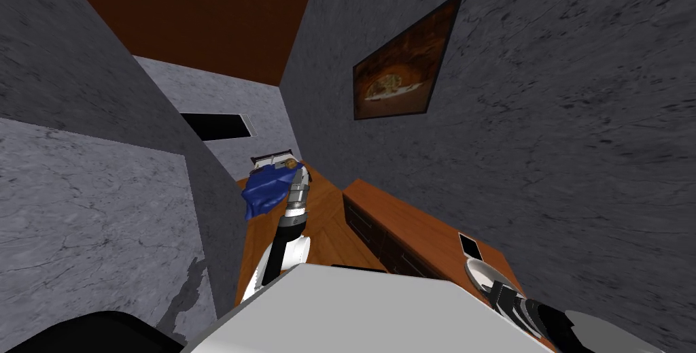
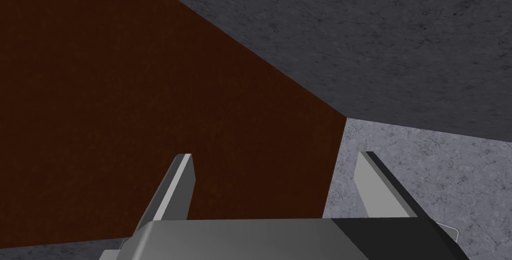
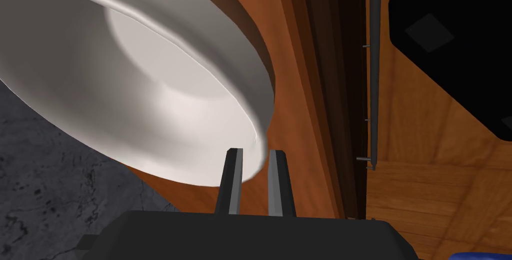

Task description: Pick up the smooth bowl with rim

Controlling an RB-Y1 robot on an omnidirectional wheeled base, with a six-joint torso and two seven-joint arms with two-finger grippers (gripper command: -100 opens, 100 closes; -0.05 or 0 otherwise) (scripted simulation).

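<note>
The smooth white bowl (image 3: 150,71) with a rolled rim sits on the brown wooden cabinet top (image 3: 295,137), close to a grey wall. My right gripper (image 3: 255,152) is shut on the near rim, one finger inside the bowl and one outside. In the head view the bowl (image 1: 484,273) lies at the near end of the cabinet (image 1: 421,223), with the right gripper (image 1: 504,296) at its edge. My left gripper (image 2: 275,156) is open and holds nothing. The left arm (image 1: 293,206) is raised in front of me.
A small dark flat item (image 1: 470,245) lies on the cabinet top just beyond the bowl. The cabinet front has drawers with a bar handle (image 3: 372,71). A black object (image 3: 450,36) stands on the wooden floor (image 1: 326,226). A blue crumpled thing (image 1: 267,191) is beside the left arm.
</note>
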